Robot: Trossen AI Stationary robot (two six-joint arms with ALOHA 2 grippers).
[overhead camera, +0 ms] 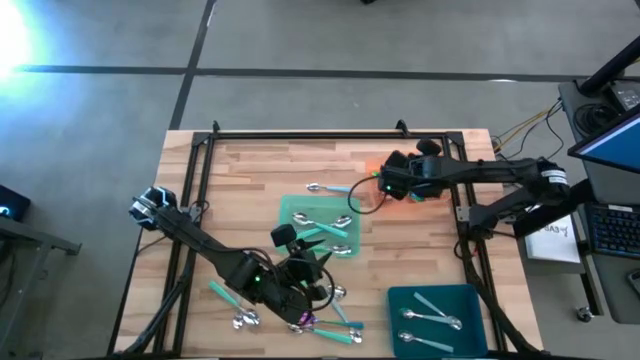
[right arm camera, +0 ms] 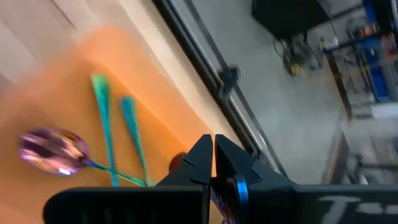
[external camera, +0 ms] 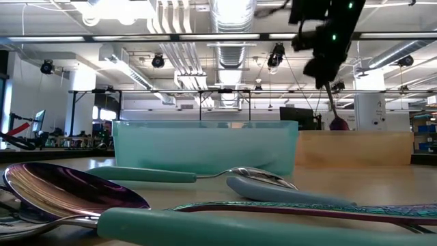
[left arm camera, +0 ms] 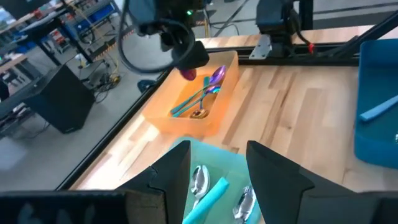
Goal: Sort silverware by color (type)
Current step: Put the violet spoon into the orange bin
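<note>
Orange tray (left arm camera: 214, 118) sits at the far side of the table, and my right claw (right arm camera: 213, 163) hangs above it with its fingers pressed together on a thin purple utensil (external camera: 334, 109), whose head dangles below the fingers in the low view. Two teal-handled pieces and a purple spoon (right arm camera: 50, 152) lie in that tray already.

My left claw (left arm camera: 217, 163) hovers over the green tray (overhead camera: 300, 212) with its fingers spread and nothing between them. Below it, on the green tray, lie silver spoons (left arm camera: 200, 180) and a teal handle (left arm camera: 209, 196).

More silverware lies loose on the wood at the near edge (overhead camera: 338, 332), just beside my left arm: teal handles, silver bowls, one purple piece. One silver spoon (overhead camera: 318, 188) rests on the wood between the green and orange trays. The dark teal tray (overhead camera: 395, 300) at the near right corner holds a few silver spoons (overhead camera: 432, 320).
</note>
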